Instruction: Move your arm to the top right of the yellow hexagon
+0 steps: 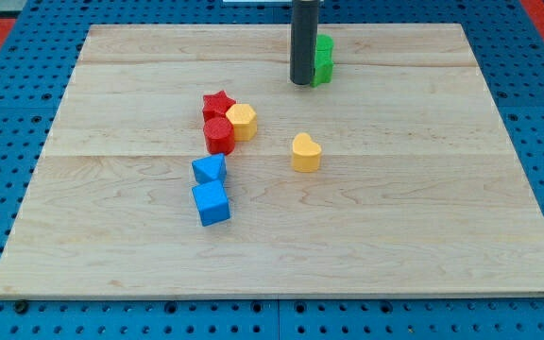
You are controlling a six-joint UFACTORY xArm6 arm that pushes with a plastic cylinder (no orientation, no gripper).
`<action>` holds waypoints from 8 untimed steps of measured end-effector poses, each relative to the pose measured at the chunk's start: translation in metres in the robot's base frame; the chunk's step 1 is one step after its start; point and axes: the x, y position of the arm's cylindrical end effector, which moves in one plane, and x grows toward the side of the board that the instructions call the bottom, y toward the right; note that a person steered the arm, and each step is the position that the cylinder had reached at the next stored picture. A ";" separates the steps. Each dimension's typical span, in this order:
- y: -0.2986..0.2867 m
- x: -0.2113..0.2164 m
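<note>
Camera view: yellow hexagon lower-left of my tip.

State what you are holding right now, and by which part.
Nothing is held. My tip only pushes; it stands beside the green block, toward the view's top right of the yellow hexagon.

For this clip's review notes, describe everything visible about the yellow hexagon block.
The yellow hexagon is a small, matte, solid-looking six-sided block lying flat on the wooden board, left of centre. It touches the red star at its upper left and the red cylinder at its lower left. My tip is apart from it, toward the view's top right.
</note>
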 end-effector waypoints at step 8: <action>-0.012 0.078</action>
